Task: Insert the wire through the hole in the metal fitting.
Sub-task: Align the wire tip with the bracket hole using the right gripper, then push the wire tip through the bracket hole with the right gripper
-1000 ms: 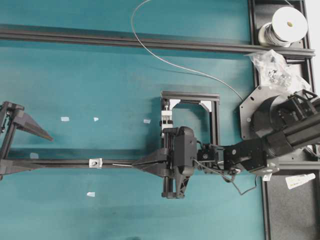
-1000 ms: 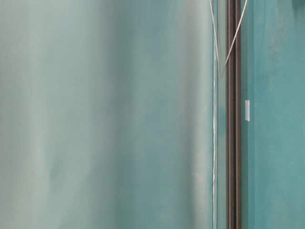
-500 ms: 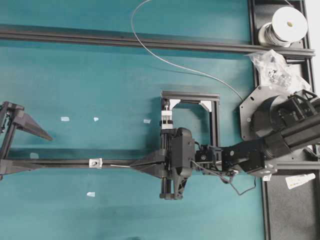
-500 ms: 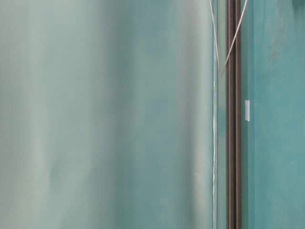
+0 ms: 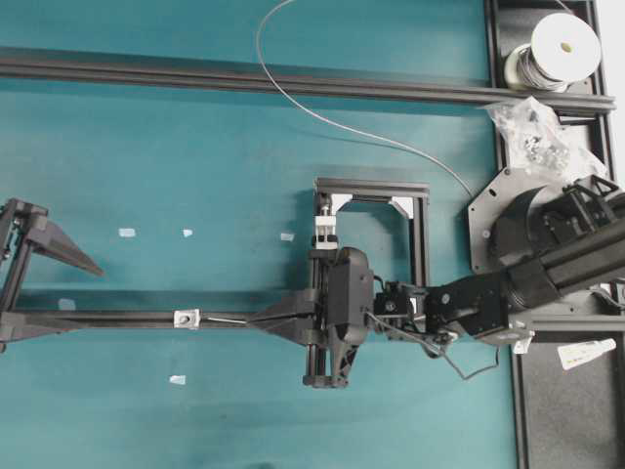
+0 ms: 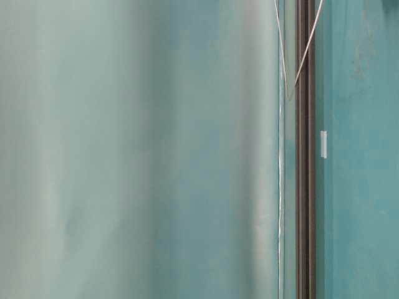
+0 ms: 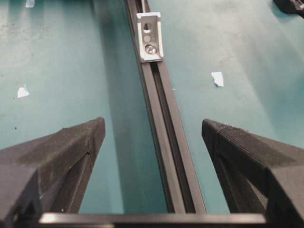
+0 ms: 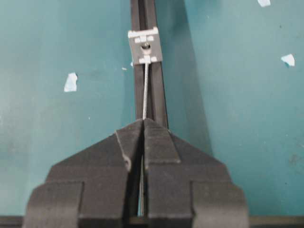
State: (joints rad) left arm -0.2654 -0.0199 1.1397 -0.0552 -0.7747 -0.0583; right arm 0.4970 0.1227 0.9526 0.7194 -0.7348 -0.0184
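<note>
Wire [image 8: 145,90] sticks straight out ahead of the right gripper [image 8: 143,124], pinched tight between its fingers, tip right at the metal fitting [image 8: 144,45] on the rail [image 8: 154,102]. Threading isn't visibly done yet. Left gripper [image 7: 152,137] waits wide open.

Even, bright overhead lighting; the overhead view is sharp, with soft shadows beside each black rail [image 5: 244,80] on the teal desk [image 5: 146,147]. Table-level view: left two-thirds a pale out-of-focus blur. Wrist views: near claw fingers [image 7: 61,156] soft, the rail [image 8: 147,57] casting a broad dim shadow.
</note>
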